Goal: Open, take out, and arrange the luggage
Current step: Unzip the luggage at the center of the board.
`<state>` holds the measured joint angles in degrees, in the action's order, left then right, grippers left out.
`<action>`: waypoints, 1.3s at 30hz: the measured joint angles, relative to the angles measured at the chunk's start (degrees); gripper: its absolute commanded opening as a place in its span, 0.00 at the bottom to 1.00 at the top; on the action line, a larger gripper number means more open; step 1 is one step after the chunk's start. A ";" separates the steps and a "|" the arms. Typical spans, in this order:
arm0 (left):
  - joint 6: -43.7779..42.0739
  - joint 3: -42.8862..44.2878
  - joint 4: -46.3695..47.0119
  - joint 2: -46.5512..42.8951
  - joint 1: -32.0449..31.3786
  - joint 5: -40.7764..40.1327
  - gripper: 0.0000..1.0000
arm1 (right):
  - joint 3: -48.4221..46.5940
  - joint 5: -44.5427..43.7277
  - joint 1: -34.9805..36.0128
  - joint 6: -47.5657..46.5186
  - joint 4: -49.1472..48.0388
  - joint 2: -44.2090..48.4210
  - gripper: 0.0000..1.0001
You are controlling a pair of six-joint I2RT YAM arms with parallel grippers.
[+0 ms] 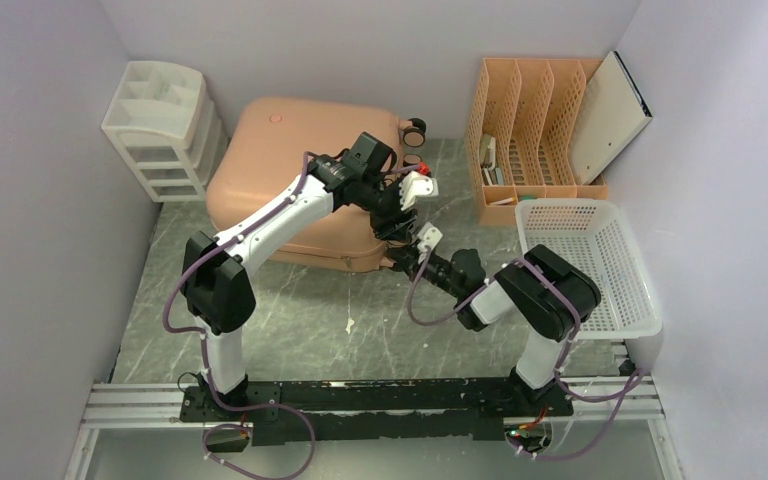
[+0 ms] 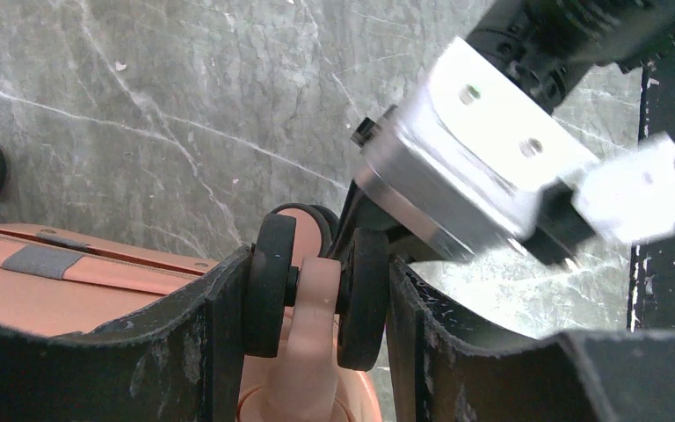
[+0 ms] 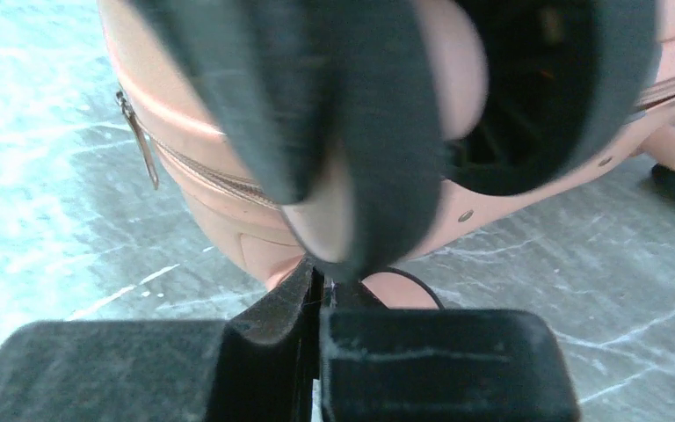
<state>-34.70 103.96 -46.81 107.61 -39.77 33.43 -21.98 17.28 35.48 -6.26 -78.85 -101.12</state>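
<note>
Zero steps done: toward the table (image 1: 300,330) far-left corner the luggage (image 1: 280,170) lies shut, zip (image 3: 211,176) closed where visible, nothing out. Left fingers (image 2: 202,352) clamp a spinner wheel (image 2: 360,299); right fingers (image 3: 439,360) pressed together, empty, just beside that wheel.

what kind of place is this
Probably a robot lab test cell: left arm and right arm bolted to a rail, plain walls boxing in a marble-look table, props like a pink suitcase and file rack.
</note>
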 measured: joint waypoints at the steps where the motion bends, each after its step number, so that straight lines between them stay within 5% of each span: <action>1: -0.02 0.00 0.02 0.00 0.00 0.02 0.05 | -0.13 2.10 -1.27 1.97 0.00 0.02 0.00; 12: -1.66 -0.39 -0.20 -0.13 0.26 1.40 0.05 | -4.79 12.83 -8.79 14.69 7.87 0.87 0.00; 20: -5.66 -8.46 0.39 -6.32 0.28 3.26 0.05 | -10.69 16.33 -10.69 17.00 16.55 0.42 0.00; 39: -16.28 -26.32 -2.69 -22.73 -4.13 2.99 0.05 | -17.05 11.10 -19.58 23.21 22.53 -3.10 0.00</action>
<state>-50.98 77.65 -49.50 84.88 -43.90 36.42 -39.03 28.38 15.90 16.95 -56.31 -104.22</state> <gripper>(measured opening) 0.546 0.018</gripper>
